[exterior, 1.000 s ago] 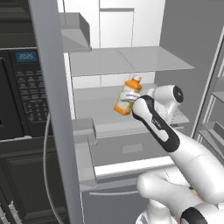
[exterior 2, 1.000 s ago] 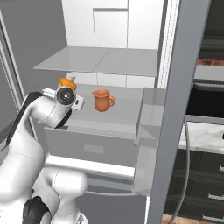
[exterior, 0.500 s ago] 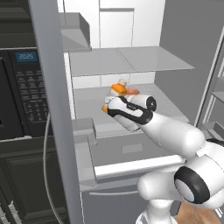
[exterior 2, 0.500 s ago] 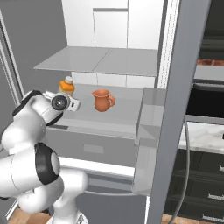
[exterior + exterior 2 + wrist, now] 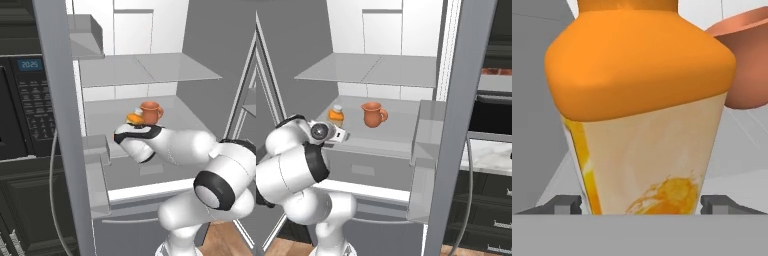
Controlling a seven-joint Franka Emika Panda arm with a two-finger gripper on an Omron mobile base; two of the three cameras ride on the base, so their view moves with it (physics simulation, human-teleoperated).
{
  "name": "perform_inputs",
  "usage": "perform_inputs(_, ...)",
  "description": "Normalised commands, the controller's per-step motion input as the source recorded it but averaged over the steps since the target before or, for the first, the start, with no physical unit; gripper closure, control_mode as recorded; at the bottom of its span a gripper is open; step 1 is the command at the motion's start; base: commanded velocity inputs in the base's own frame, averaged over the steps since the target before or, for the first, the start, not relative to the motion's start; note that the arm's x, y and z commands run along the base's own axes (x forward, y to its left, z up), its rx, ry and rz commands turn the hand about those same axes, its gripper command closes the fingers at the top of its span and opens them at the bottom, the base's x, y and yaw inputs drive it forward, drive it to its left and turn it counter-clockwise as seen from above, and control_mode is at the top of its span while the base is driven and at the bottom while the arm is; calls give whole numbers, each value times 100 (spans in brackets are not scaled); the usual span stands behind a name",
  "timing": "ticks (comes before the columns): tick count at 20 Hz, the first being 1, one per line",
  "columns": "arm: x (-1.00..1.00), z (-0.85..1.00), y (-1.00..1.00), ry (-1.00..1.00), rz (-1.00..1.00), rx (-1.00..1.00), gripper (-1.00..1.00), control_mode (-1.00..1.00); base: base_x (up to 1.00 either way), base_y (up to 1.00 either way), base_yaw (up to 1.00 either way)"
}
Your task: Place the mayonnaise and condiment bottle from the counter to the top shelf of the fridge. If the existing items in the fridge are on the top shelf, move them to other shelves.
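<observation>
Fingertips of my gripper (image 5: pixel 640 204) sit one on each side of the orange bottle (image 5: pixel 639 107) in the hand view, open with a small gap to its cream label low down, so I read it as not pinching that bottle. Just past the bottle, up and to one side of the gripper, the rim and belly of the terracotta jug (image 5: pixel 746 65) curve in close behind it. From the right base view the orange bottle (image 5: pixel 336 115) stands upright with its white cap on top, right at the front of the hand (image 5: pixel 331 133), on the middle shelf (image 5: pixel 401 131) of the open fridge (image 5: pixel 406 45); the terracotta jug (image 5: pixel 373 114) stands beside it on the same shelf, a little farther along from the gripper, handle turned away from the bottle. The top shelf (image 5: pixel 376 70) lies above the gripper and I see nothing standing on it. In the left base view the arm reaches across into the fridge, and the orange bottle (image 5: pixel 134 118) peeks over the wrist with the terracotta jug (image 5: pixel 150 112) just behind it. A black microwave (image 5: pixel 22 100) sits beyond the door edge, well off from the gripper.
</observation>
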Motion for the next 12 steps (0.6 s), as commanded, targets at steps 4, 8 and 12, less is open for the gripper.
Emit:
perform_inputs(4,8,0,10,0,0,-9,100,-100,0,0,0)
perform_inputs(8,33,0,2,-1,0,-4,100,-100,0,0,0)
perform_inputs(12,61,6,2,0,-1,-1,100,-100,0,0,0)
